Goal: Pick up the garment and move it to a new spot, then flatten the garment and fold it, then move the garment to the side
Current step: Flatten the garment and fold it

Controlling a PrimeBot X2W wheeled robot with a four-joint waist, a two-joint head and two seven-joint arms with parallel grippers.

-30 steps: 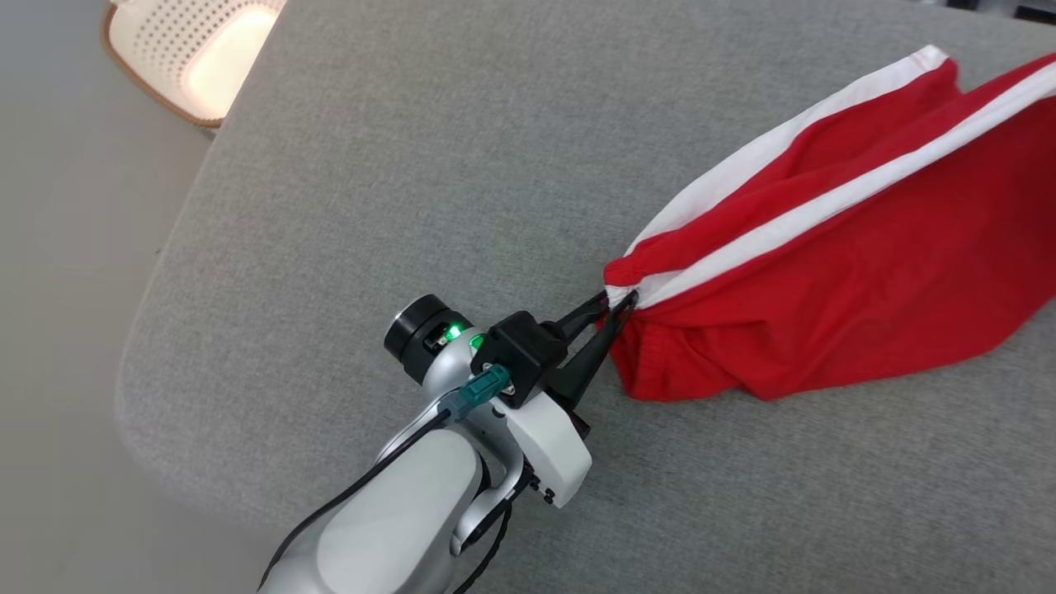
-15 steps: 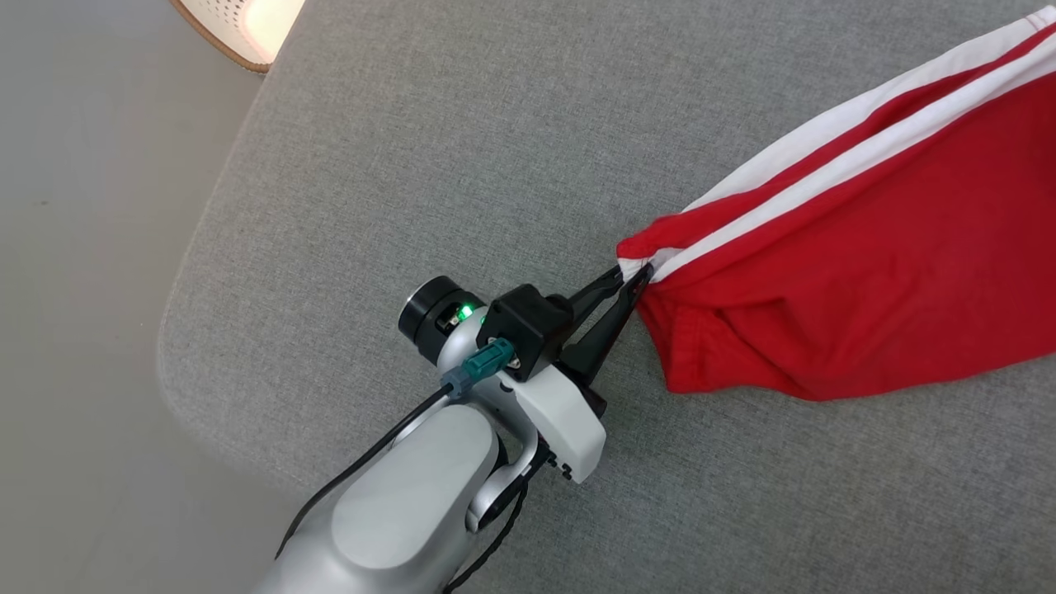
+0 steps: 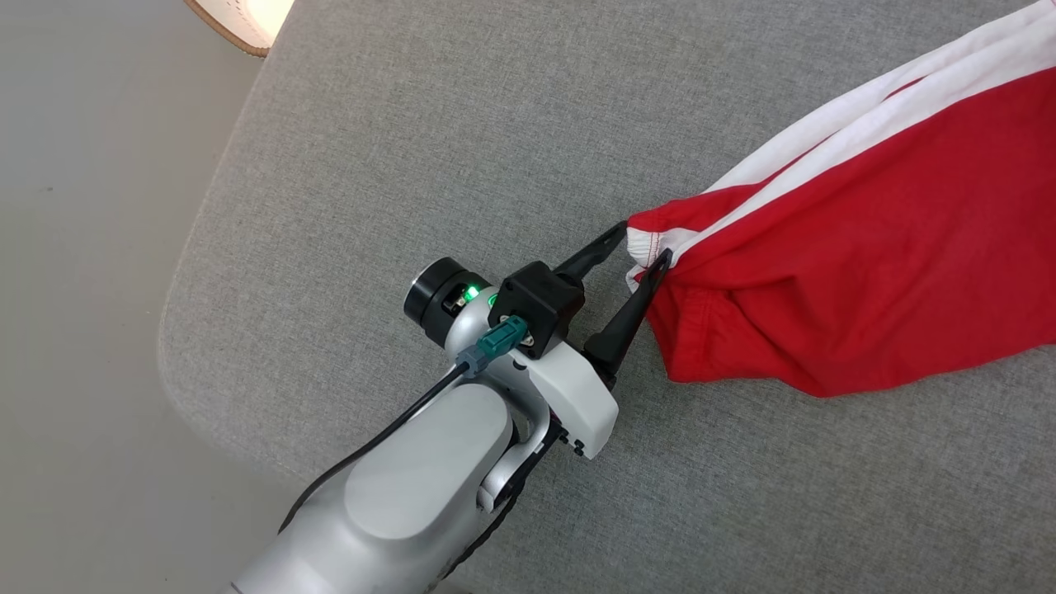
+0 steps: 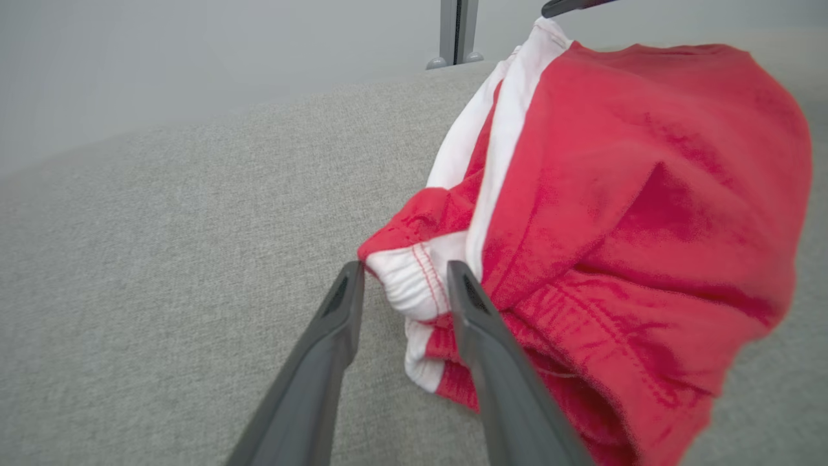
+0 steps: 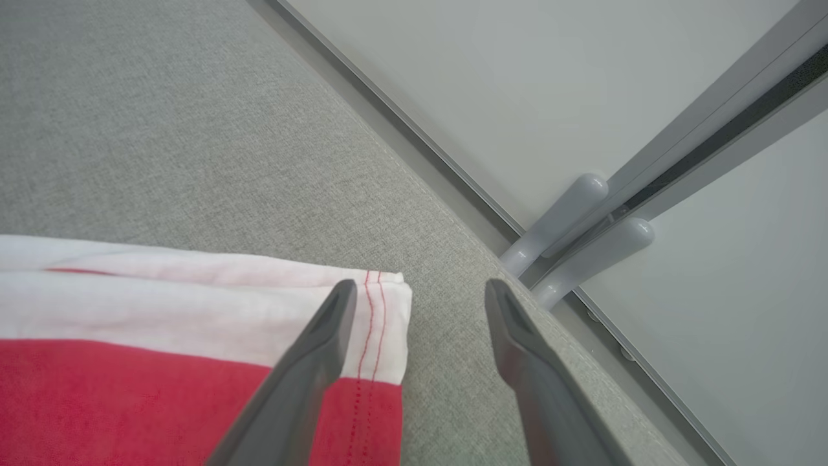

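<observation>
The head camera looks steeply down from above and behind the left gripper (image 3: 642, 244). The wrist cameras sight low and close along the fingers of the left gripper and right gripper (image 5: 419, 286). All three views share the red garment (image 3: 866, 272) at the fingertips, on the grey cushion (image 3: 412, 148).

The left forearm (image 3: 421, 487) is a smooth, rounded silver-grey shell, and a black cable (image 3: 433, 389) ends in a teal plug (image 3: 497, 340) at the wrist. There, a boxy black camera housing (image 3: 540, 304) adjoins a black cylindrical cap (image 3: 431, 287) with a green light (image 3: 471, 291) and a white block (image 3: 577, 400) with small dark screws. The left gripper (image 3: 642, 245) and right gripper (image 5: 419, 286) have long, tapering dark-grey fingers (image 5: 294, 382).
</observation>
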